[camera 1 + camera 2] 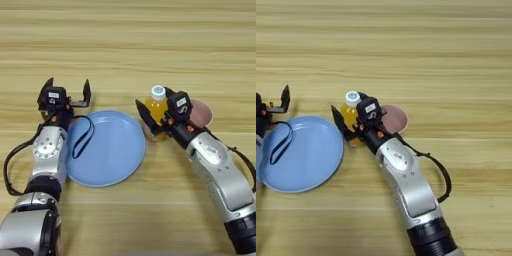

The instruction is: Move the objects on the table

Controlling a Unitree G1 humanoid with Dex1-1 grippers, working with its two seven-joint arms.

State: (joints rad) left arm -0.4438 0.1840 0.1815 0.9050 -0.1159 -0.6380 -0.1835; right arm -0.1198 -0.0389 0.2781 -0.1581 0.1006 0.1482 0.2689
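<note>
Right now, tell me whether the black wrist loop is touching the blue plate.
Touching. In the left eye view the black wrist loop lies flat on the blue plate, its strap draped over the plate's left rim; no gap shows beneath it.

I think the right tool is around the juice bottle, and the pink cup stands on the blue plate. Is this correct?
Not quite. The cup is not on the plate; it stands on the table, behind the right tool, as the right eye view shows. The right tool is indeed around the bottle.
</note>
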